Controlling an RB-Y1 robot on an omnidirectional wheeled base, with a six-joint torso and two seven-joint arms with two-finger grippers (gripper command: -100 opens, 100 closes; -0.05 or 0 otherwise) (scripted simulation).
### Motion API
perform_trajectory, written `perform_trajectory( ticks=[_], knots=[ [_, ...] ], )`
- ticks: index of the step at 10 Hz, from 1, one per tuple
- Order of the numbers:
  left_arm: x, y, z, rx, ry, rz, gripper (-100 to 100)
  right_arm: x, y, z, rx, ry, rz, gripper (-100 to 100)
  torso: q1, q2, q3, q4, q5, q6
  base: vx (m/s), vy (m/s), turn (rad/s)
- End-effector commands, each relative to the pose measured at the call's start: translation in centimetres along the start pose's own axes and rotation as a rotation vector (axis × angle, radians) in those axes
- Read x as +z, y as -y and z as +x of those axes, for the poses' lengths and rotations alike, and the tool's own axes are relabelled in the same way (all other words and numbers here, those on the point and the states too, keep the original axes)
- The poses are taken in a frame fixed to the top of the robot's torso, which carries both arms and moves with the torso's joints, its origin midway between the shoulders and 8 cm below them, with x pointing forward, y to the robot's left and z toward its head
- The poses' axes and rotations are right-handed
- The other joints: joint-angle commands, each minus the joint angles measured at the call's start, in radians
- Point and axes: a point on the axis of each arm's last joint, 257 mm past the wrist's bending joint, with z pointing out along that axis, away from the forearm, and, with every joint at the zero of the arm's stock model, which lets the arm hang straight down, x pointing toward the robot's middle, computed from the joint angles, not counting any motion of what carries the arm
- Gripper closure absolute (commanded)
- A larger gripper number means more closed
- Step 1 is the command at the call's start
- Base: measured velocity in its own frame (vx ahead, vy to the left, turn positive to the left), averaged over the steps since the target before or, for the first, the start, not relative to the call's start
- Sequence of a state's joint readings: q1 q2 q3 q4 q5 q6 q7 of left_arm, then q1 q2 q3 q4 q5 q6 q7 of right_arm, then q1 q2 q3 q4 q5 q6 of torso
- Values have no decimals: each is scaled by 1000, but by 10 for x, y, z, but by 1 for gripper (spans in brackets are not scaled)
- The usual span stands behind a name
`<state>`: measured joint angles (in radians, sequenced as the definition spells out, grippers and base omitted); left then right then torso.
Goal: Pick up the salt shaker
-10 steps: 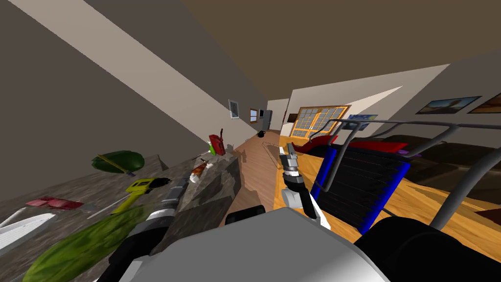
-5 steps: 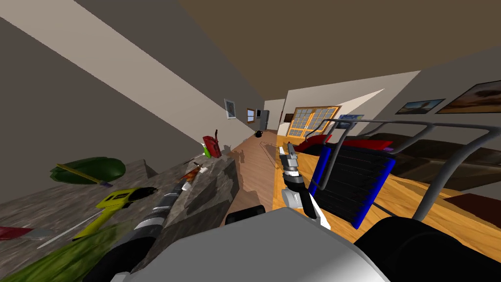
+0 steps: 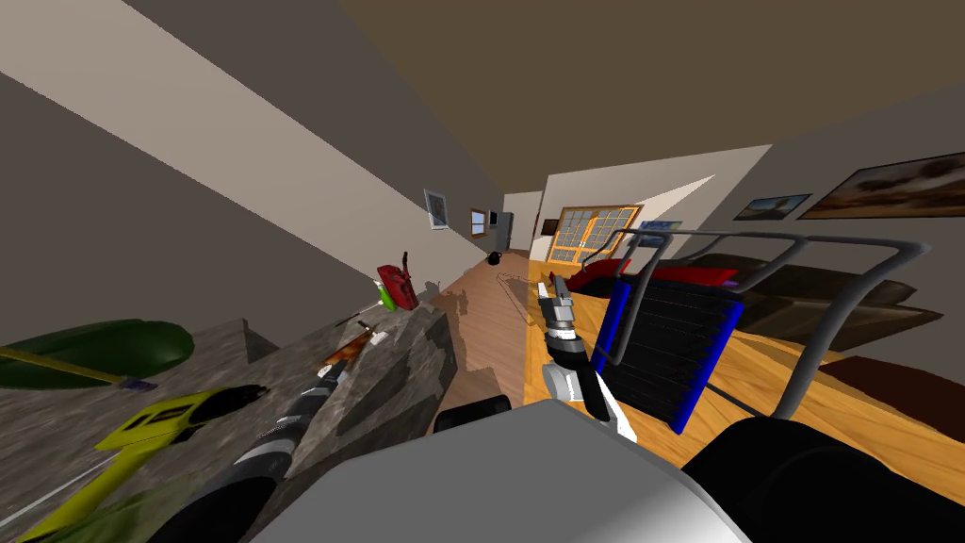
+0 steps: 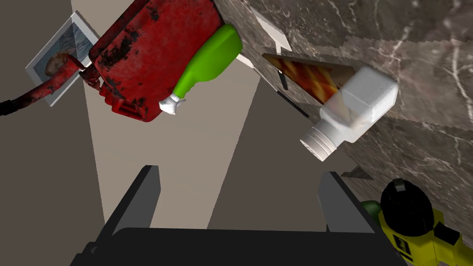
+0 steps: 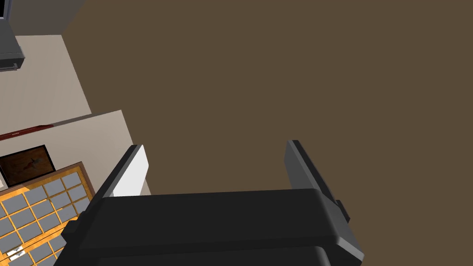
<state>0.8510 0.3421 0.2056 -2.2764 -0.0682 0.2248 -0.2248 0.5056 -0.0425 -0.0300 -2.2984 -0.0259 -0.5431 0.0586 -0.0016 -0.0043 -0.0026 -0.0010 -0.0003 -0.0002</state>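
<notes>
The white salt shaker (image 4: pixel 351 113) sits on the marbled tabletop (image 4: pixel 415 46), about one o'clock of the left gripper (image 4: pixel 240 198), fingers spread. Centre it between them before closing. Right gripper (image 5: pixel 215 166) spread too.

path to salt shaker (image 4: pixel 351 113) clear | yellow drill (image 4: pixel 415 224) just beside fingers (image 4: pixel 342 203) — green bottle (image 4: pixel 210 62) apart

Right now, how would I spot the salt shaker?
Find the dark marbled counter. Ahead of the left gripper, between the yellow drill and the red can, stands the salt shaker. It is the only white, squarish bottle, with a ribbed cap.
</notes>
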Motion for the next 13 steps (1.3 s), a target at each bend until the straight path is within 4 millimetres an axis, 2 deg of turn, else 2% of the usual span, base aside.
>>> perform_trajectory(
  ticks=[1, 4, 5, 6, 7, 10, 13],
  knots=[
    [-3, -14, -4, 15, -7, -46, -100, 0, 0, 0, 0, 0, 0, 0, 0, 0, 0, 0, 0, 0, 56, -10, -41],
    [-12, -49, -12, 56, -18, -160, -100, 0, 0, 0, 0, 0, 0, 0, 0, 1, 0, 0, 0, 0, 64, -17, -62],
    [-13, -54, -11, 56, -22, -179, -100, 0, 0, 0, 0, 0, 0, 0, 0, 1, 0, 0, 0, 0, 62, -16, -38],
    [-18, -69, -15, 74, -26, -230, -100, 0, 0, 0, 0, 0, 0, 0, 0, 1, 0, 0, 0, 0, 84, -19, -68],
    [-19, -73, -15, 74, -30, -245, -100, 0, 0, 0, 0, 0, 0, 0, 0, 0, 0, 0, 0, 0, 68, -16, -32],
    [-33, -106, -24, 102, -41, -362, -100, 0, 0, 0, 0, 0, 0, 0, 0, 1, 0, 0, 0, 0, 72, -16, -50],
    [-43, -126, -27, 113, -51, -436, -100, 0, 0, 0, 0, 0, 0, 0, 0, 0, 0, 0, 0, 0, 65, -9, -33]
  ],
)
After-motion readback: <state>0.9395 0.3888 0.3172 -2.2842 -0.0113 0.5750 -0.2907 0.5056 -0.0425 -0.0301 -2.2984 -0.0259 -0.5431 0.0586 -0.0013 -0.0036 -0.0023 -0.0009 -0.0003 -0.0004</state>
